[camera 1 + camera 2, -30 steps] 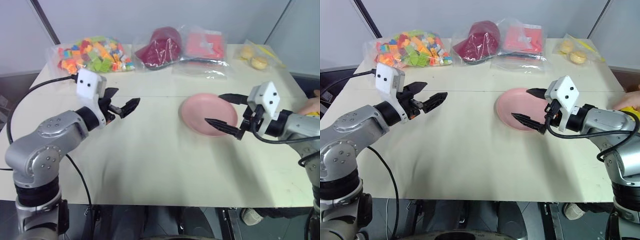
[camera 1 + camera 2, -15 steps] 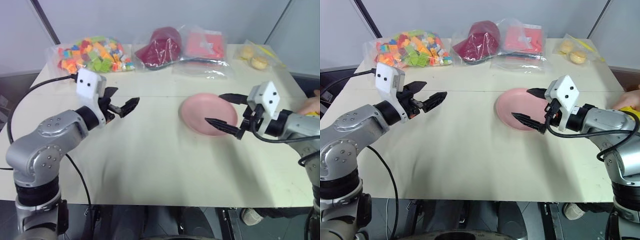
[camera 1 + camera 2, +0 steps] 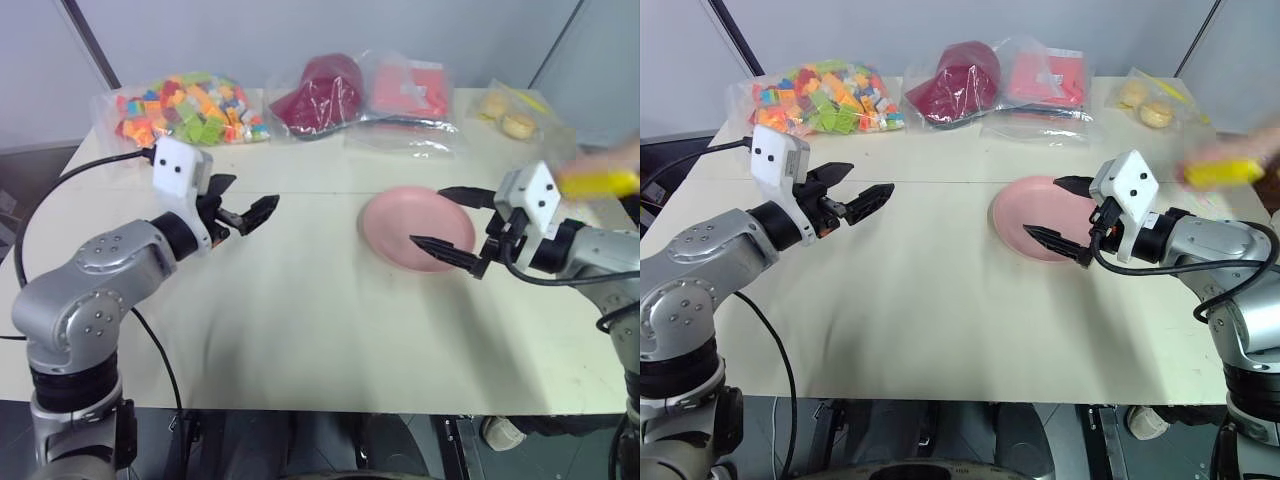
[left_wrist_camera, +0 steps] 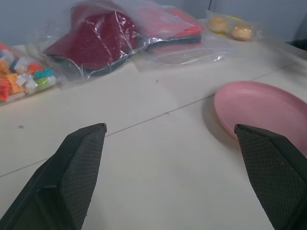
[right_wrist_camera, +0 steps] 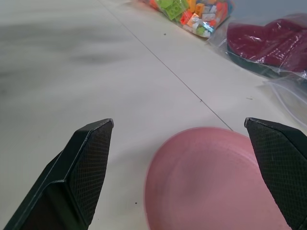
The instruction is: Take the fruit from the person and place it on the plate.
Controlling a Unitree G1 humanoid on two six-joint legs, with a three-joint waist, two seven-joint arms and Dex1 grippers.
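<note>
Banana arriving at the right edge
The person (image 3: 625, 152) holds the fruit (image 3: 597, 183) above the right gripper (image 3: 452, 224); both grippers' fingers gape wide, empty; the plate (image 3: 400, 225) is bare.

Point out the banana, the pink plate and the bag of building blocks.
banana (image 3: 1223, 173): right eye view, middle of the blurred yellow fruit.
pink plate (image 3: 395, 225): left eye view, bare surface left of the pincer.
bag of building blocks (image 3: 185, 107): left eye view, centre of the bag.

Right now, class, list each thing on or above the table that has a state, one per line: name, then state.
left gripper: open, empty
right gripper: open, empty, over the plate's edge
pink plate: empty
banana: held in the air by the person's hand
bag of toy bricks: lying closed
</note>
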